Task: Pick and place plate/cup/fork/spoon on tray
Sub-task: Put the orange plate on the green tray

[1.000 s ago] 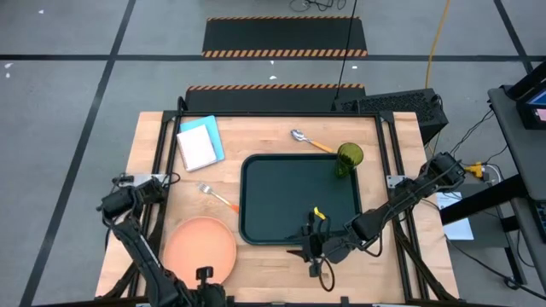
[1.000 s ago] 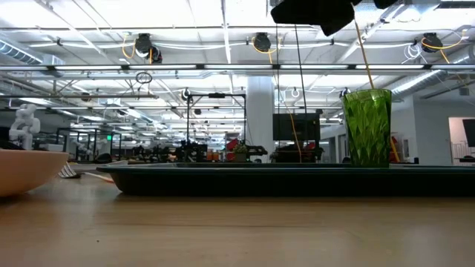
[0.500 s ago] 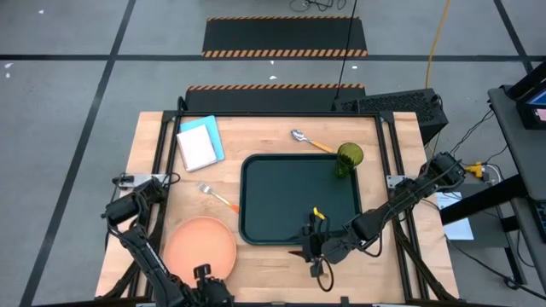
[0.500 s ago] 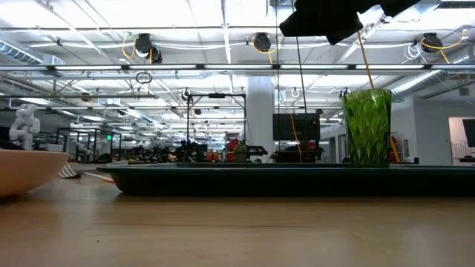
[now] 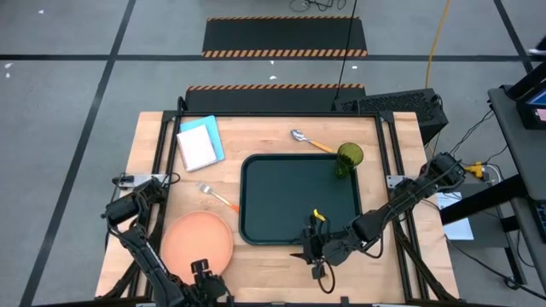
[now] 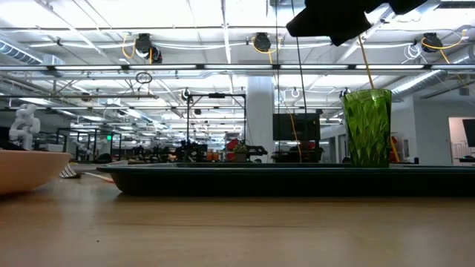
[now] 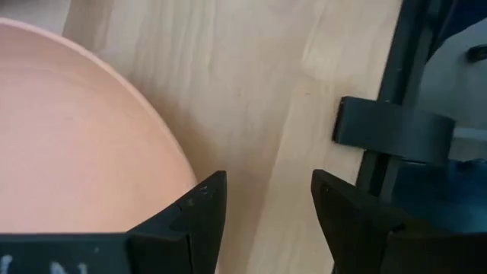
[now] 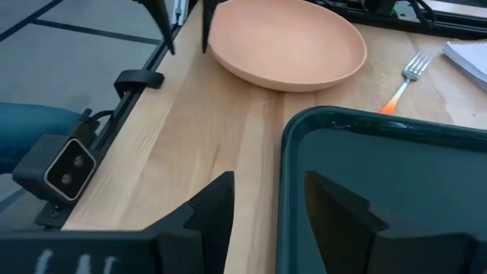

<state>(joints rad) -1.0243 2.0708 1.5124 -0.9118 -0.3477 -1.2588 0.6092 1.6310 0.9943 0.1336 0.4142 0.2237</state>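
The salmon-orange plate [image 5: 198, 241] lies on the table at the near left. My left gripper [image 5: 202, 269] is open at the plate's near rim, fingers pointing down; its wrist view shows the plate [image 7: 68, 129] beside one finger. My right gripper [image 5: 312, 245] is open and empty, hovering over the near rim of the dark tray [image 5: 281, 192]. The green cup [image 5: 349, 159] stands in the tray's far right corner. The spoon [image 5: 309, 141] lies beyond the tray and the fork [image 5: 217, 197] to its left, both flat on the table. My left gripper has one finger [image 7: 194, 217] right at the plate's near rim [image 7: 179, 164], coming from above. I cannot tell whether it touches the rim. The plate lies flat on the table.
A blue and white notebook [image 5: 200, 141] lies at the far left. The table's near edge and its black frame rail [image 7: 396, 129] run close beside my left gripper. Bare wood shows between the plate and the tray [image 8: 251, 137].
My left gripper has crept a little toward the plate's near rim. My right arm has drifted slightly toward the table's right edge, as the low view shows. Both grippers stay open.
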